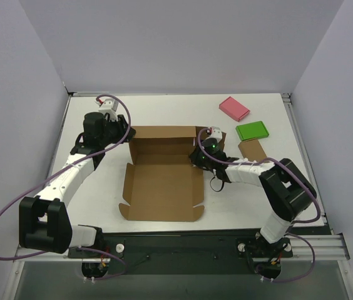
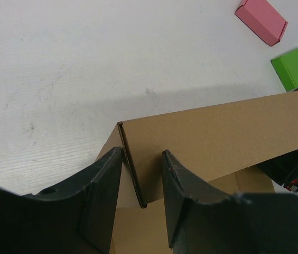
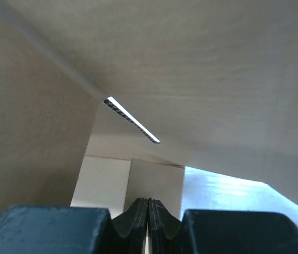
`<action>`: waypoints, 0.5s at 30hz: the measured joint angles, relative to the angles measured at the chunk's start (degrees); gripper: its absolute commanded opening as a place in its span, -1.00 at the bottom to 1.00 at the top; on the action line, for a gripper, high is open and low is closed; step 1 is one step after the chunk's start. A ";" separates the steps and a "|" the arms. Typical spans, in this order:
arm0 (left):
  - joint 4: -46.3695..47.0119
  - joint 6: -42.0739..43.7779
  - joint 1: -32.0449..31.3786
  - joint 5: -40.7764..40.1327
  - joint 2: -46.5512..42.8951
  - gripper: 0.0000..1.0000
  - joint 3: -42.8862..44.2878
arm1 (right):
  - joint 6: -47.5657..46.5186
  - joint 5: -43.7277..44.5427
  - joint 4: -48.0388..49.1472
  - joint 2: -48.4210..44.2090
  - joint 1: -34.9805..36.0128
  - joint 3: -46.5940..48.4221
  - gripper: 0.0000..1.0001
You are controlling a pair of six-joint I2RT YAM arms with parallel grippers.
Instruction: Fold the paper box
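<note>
The box (image 1: 164, 184) lies in the middle of the counter (image 1: 164, 109), its bottom panel flat, its near flap spread toward me and its far wall raised upright. My right fingers (image 3: 149, 214) are pressed flat together with nothing between them. They sit at the right end of that far wall, tucked in under the cardboard, so the right wrist view shows mostly brown panels, a narrow slot and a patch of bright counter. A little farther off, my left fingers (image 2: 109, 185) stand apart at the far-left corner of the box, one on each side of the upright wall's end, with the corner edge running down between them. I cannot tell whether they press on the cardboard or only straddle it. To the right of the box lies a small brown block (image 1: 252, 149), just behind it a green block (image 1: 252, 130), and farthest back a pink block (image 1: 234, 108).
</note>
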 measured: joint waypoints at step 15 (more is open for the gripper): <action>0.00 -0.02 0.00 0.00 0.09 -0.09 0.07 | 2.64 0.31 0.66 6.01 0.79 1.62 -0.90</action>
